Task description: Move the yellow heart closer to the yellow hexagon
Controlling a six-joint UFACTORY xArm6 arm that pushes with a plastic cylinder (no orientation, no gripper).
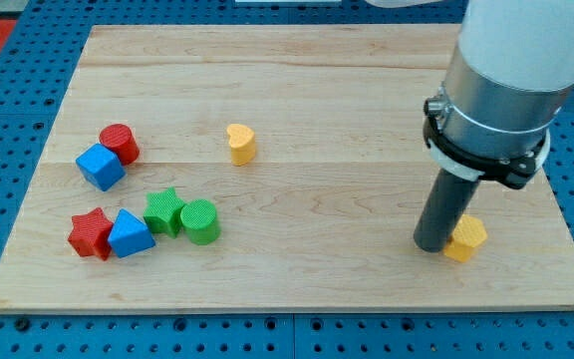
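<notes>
Tip: my tip (pixel 432 245) on pale wooden table (pixel 317 289), touching yellow plastic hexagon block (pixel 465 239) at its left | Jaws: none fitted, bare dark rod | Target: yellow plastic heart block (pixel 240 144) lies well apart, toward view's upper left of tip | Judgement: must get round to heart's far-left side, push rightward-down | Surfaces: blocks ribbed, matte.
</notes>
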